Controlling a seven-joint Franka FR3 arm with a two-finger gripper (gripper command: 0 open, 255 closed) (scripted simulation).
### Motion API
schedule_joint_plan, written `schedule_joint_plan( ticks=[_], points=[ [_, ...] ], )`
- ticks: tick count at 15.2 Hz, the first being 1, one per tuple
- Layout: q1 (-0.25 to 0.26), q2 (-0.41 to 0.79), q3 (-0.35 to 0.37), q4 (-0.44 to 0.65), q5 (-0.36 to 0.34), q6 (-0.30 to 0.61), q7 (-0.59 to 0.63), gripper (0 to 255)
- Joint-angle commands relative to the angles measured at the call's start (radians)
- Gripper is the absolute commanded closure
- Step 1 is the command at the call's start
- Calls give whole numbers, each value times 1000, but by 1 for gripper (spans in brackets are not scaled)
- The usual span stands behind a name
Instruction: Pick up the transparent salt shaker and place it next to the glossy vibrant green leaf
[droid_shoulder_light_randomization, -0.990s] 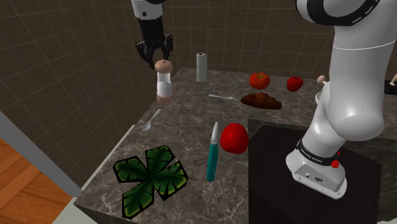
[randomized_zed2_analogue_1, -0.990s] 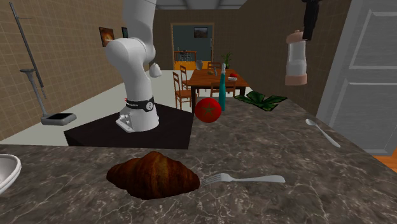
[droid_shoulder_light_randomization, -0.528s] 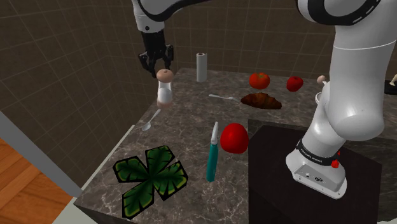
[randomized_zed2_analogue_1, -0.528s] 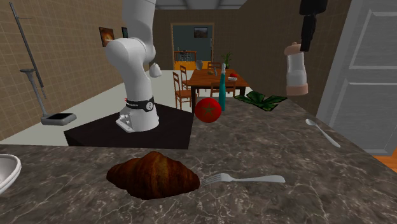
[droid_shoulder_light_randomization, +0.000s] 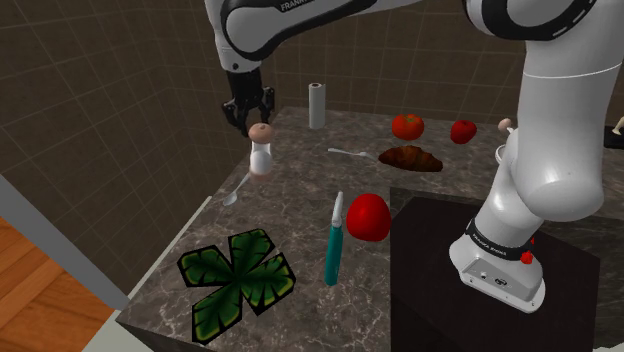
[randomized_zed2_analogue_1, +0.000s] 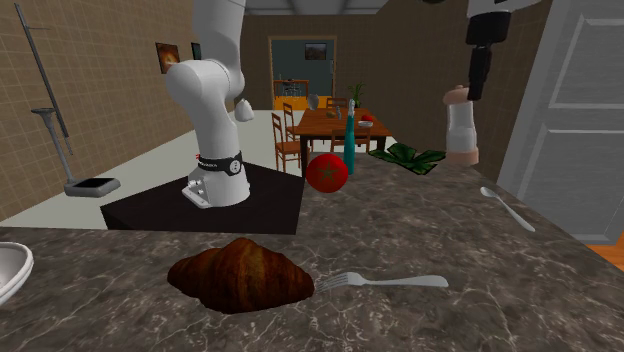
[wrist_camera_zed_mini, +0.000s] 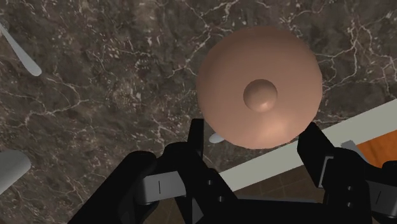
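Observation:
The salt shaker (droid_shoulder_light_randomization: 260, 150) has a clear body and a rounded tan cap. It hangs upright above the dark marble counter (droid_shoulder_light_randomization: 290, 200), near the counter's far left part in the shoulder view. My gripper (droid_shoulder_light_randomization: 252, 118) points down from above it, shut on the cap. In the wrist view the cap of the shaker (wrist_camera_zed_mini: 257, 86) sits clasped between the two black fingers of the gripper (wrist_camera_zed_mini: 254, 139). The second exterior view shows the shaker (randomized_zed2_analogue_1: 460, 125) under the gripper (randomized_zed2_analogue_1: 474, 92). The green leaf (droid_shoulder_light_randomization: 236, 280) lies flat near the counter's front left corner, well apart from the shaker.
A spoon (droid_shoulder_light_randomization: 237, 188) lies just below the shaker, near the counter edge. A teal-handled tool (droid_shoulder_light_randomization: 334, 240) and a red tomato (droid_shoulder_light_randomization: 367, 216) lie between leaf and stand (droid_shoulder_light_randomization: 480, 270). Farther back are a fork (droid_shoulder_light_randomization: 347, 153), a croissant (droid_shoulder_light_randomization: 410, 158) and a paper roll (droid_shoulder_light_randomization: 317, 105).
The gripper has carried the shaker downward and slightly toward the shoulder view's right, closer to the counter. Nothing else has moved.

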Motion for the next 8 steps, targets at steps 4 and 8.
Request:
schedule_joint_plan(
  ticks=[4,8],
  points=[
    [-1,9,-1,-55,-3,64,7,255],
    [-1,21,-2,-92,-7,113,12,255]
  ],
)
